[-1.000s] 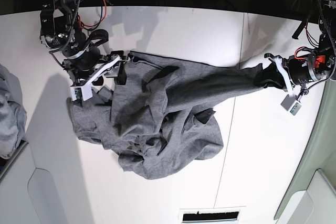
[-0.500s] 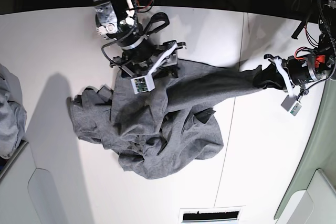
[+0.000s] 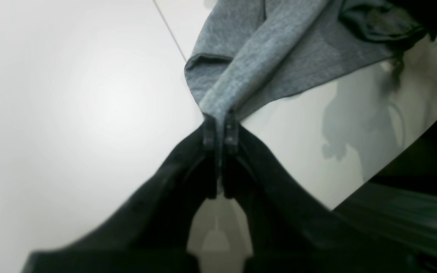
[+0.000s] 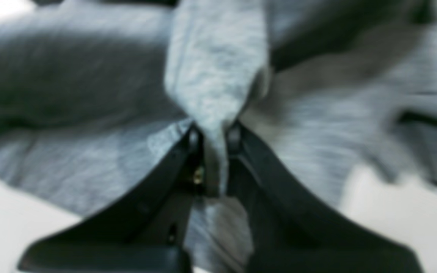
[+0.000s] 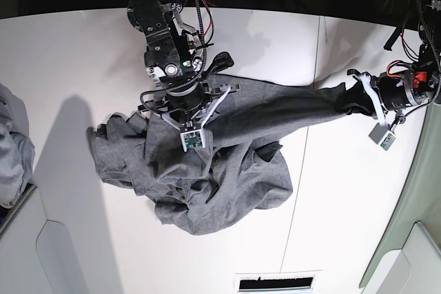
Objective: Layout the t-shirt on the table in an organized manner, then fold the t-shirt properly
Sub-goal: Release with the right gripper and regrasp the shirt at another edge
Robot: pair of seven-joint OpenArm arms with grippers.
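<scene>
The heather-grey t-shirt (image 5: 207, 170) lies crumpled on the white table (image 5: 62, 67), with one end pulled out in a long band toward the right. My left gripper (image 5: 353, 101) is at that right end, shut on a pinched fold of the t-shirt (image 3: 241, 57); its fingers (image 3: 209, 131) meet on the cloth. My right gripper (image 5: 196, 120) points down over the upper middle of the heap. It is shut on a raised fold of the t-shirt (image 4: 214, 76), which runs up between its fingers (image 4: 194, 138).
A paler bluish-grey cloth bundle (image 5: 10, 149) sits at the table's left edge. A thin dark seam (image 5: 318, 53) crosses the table right of the middle. A dark vent slot (image 5: 275, 283) is at the front edge, and white panels (image 5: 48, 253) at the front left.
My right arm has swung from the shirt's far-left edge to its upper middle, and its gripper has gone from open to shut on a fold. The left arm has not moved.
</scene>
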